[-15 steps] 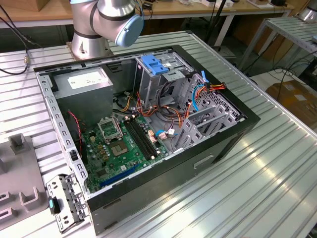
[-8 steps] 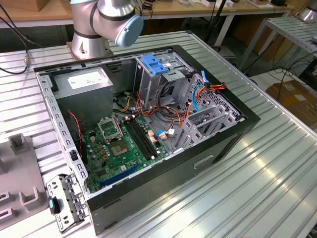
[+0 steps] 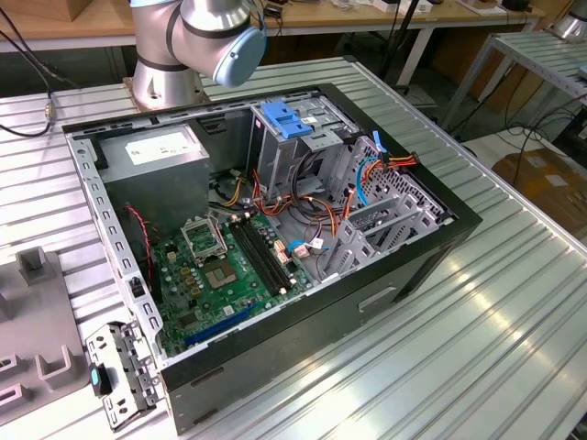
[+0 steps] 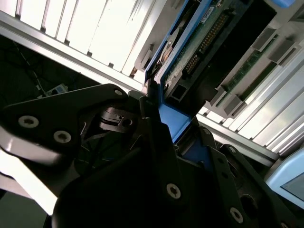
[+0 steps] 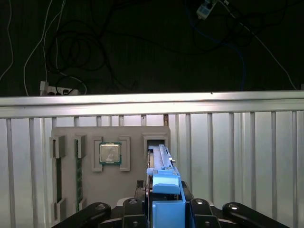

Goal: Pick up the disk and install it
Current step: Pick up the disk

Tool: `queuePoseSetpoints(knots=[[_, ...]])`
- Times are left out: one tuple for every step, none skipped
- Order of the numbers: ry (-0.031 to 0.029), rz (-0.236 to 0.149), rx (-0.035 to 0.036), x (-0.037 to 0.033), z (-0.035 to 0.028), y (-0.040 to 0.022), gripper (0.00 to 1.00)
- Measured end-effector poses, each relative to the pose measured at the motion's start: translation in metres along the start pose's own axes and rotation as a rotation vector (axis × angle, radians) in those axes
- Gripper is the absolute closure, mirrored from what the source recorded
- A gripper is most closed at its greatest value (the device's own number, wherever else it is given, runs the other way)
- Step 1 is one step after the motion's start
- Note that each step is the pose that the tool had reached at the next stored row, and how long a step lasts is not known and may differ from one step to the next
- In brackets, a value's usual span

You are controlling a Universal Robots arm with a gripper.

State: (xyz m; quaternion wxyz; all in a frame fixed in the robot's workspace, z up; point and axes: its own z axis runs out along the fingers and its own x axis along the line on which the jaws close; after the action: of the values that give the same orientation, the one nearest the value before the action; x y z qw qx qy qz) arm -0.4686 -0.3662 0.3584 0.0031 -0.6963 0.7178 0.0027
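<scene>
In the first wrist view the disk [image 5: 160, 164] is held on edge above a grey holder [image 5: 133, 183], its blue plastic side rail facing the camera. My gripper [image 5: 166, 205] is shut on the near end of the disk, one black finger on each flat side. The second wrist view shows the disk's green circuit-board side [image 4: 204, 38] and its blue rail between the fingers of the gripper [image 4: 167, 119]. In the exterior view the open computer case [image 3: 404, 266] lies on the table, with the bare-metal drive cage [image 3: 316, 151] and its blue tab [image 3: 288, 120] at the back.
A processor chip [image 5: 110, 154] and memory sticks [image 5: 78, 176] sit in pockets of the grey holder. The ribbed table ends at a rail [image 5: 152, 102], with cables on the dark floor beyond. Inside the case are the power supply [image 3: 156, 147], motherboard [image 3: 229, 270] and loose wires.
</scene>
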Motion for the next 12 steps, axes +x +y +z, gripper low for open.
queuePoseSetpoints(knots=[[0.0,0.0,0.0,0.0,0.0,0.0,0.63],[0.0,0.0,0.0,0.0,-0.0001,0.0,0.63],[0.0,0.0,0.0,0.0,-0.0003,0.0,0.63],[0.0,0.0,0.0,0.0,-0.0003,0.0,0.63],[0.0,0.0,0.0,0.0,-0.0003,0.0,0.63],[0.0,0.0,0.0,0.0,-0.0004,0.0,0.63],[0.0,0.0,0.0,0.0,-0.0004,0.0,0.63],[0.0,0.0,-0.0001,0.0,-0.0004,0.0,0.63],[0.0,0.0,0.0,0.0,-0.0004,0.0,0.63],[0.0,0.0,0.0,0.0,-0.0004,0.0,0.63],[0.0,0.0,0.0,0.0,-0.0005,0.0,0.63],[0.0,0.0,0.0,0.0,-0.0005,0.0,0.63]])
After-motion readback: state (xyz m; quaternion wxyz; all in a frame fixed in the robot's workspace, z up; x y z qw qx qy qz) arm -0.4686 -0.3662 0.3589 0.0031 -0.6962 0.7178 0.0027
